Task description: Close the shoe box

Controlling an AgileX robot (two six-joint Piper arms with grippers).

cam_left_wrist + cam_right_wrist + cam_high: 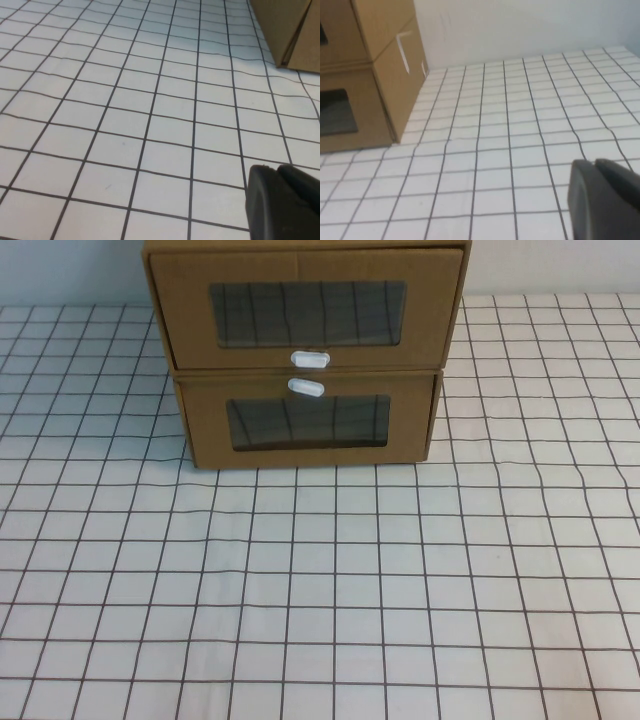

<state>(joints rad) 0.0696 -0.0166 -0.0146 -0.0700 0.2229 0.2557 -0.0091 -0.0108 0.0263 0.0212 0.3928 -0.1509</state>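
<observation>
2 brown boxes are stacked at the table's (320,620) far edge. The shoe box (305,310), on top, has its white tab (310,359) under the window. The twin box (308,425) lies beneath. The left gripper (282,202) and right gripper (605,197) hover above the gridded cloth; I cannot tell their grip state.

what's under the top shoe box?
The twin brown box sits directly under the shoe box, itself resting on the grid-patterned table. Windows show only dark reflections; contents hidden. Left gripper and right gripper hover over the table, away from both.
</observation>
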